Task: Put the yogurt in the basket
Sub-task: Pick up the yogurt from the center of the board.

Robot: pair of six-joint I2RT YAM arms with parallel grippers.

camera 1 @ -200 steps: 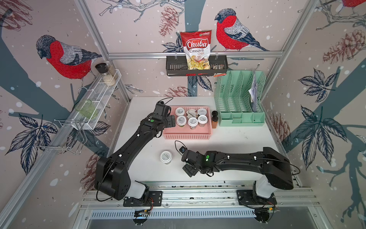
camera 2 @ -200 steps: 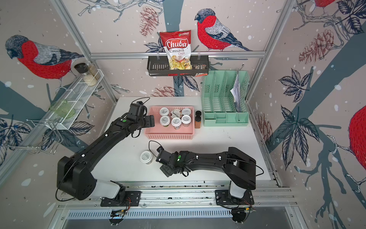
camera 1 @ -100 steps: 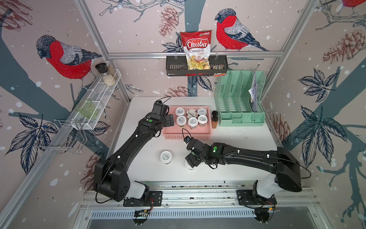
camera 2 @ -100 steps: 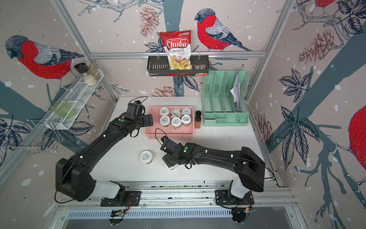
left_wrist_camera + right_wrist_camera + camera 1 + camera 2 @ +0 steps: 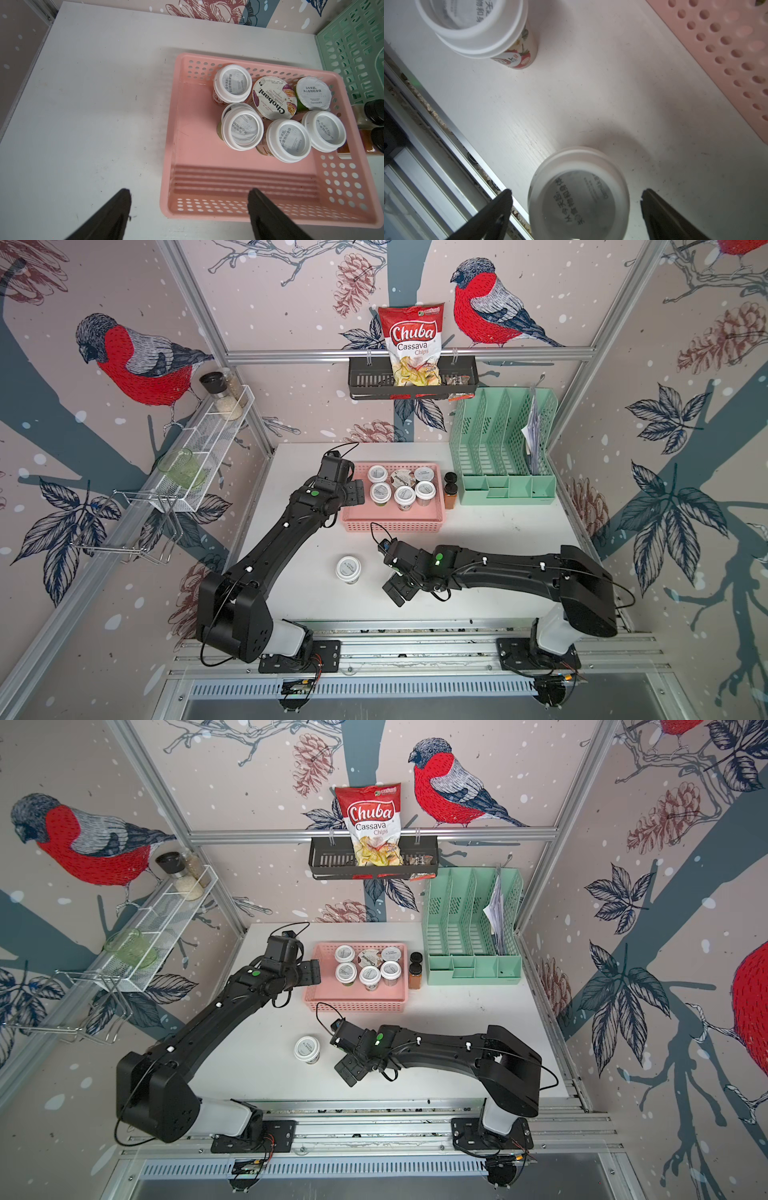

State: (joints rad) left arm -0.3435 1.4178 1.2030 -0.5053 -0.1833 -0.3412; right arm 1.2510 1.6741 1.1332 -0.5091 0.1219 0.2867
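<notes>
The pink basket (image 5: 392, 519) (image 5: 199, 158) holds several yogurt cups, among them the wider Chobani one (image 5: 272, 97). Two white-lidded yogurt cups stand on the table in front of it. One (image 5: 348, 568) (image 5: 471, 20) stands free. The other (image 5: 578, 199) sits between the open fingers of my right gripper (image 5: 577, 190) (image 5: 397, 583), with a gap on each side; in both top views the gripper hides it. My left gripper (image 5: 188, 191) (image 5: 358, 494) hangs open and empty over the basket's left near corner.
A brown spice jar with a black cap (image 5: 450, 489) stands between the basket and the mint-green organiser (image 5: 503, 456). The table's front metal rail (image 5: 446, 128) runs close beside the cup in the right gripper. A black rack (image 5: 411, 381) hangs on the back wall.
The right gripper's jaws have spread wider around the cup near the front edge, and that arm has shifted slightly. The left arm has not moved.
</notes>
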